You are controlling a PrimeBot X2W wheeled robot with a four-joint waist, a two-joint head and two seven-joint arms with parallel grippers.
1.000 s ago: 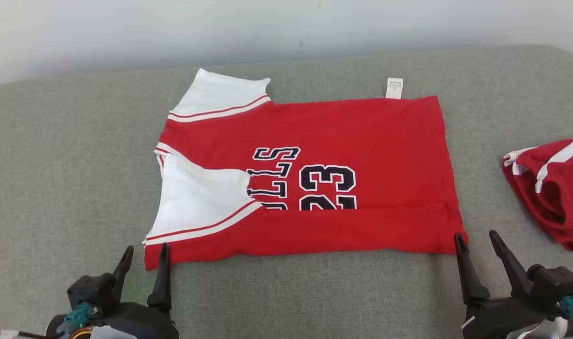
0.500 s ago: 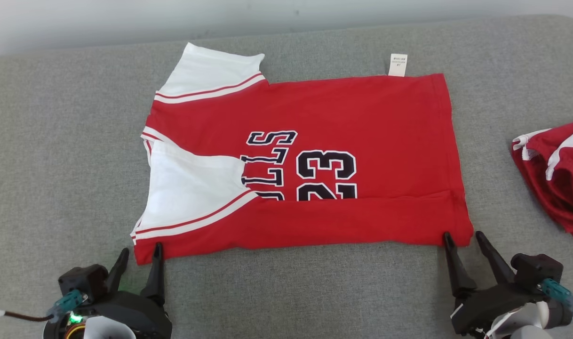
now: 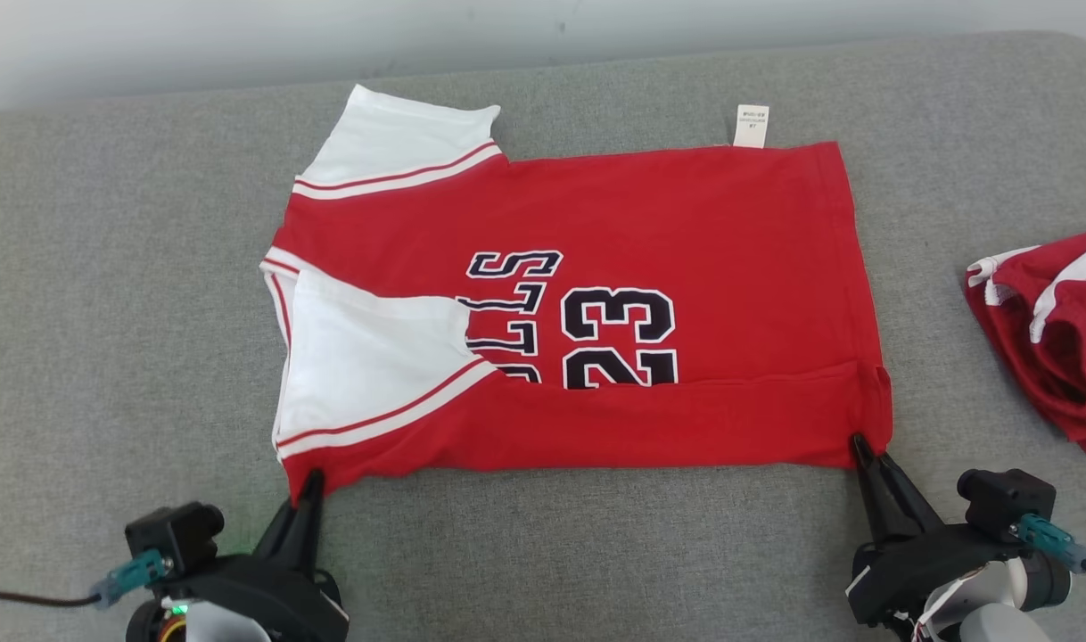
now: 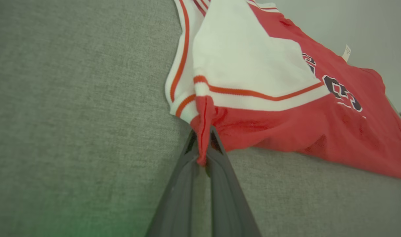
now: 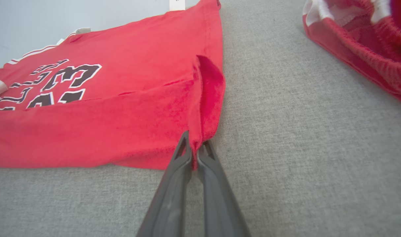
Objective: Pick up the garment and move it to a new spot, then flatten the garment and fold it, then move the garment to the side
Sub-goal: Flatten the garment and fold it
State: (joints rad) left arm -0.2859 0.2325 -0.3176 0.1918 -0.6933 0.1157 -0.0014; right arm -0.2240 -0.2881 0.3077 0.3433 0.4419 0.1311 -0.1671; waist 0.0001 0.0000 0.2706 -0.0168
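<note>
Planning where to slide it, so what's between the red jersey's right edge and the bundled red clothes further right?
Nothing: bare grey cushion separates the jersey from the bundled red clothes, in both the head view and right wrist view.

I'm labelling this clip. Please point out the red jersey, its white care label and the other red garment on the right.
red jersey (image 3: pixel 739 241): head view, plain red body beside the number.
white care label (image 3: pixel 752 125): head view, label's middle.
other red garment (image 3: pixel 1065 357): head view, bunched red fabric.
</note>
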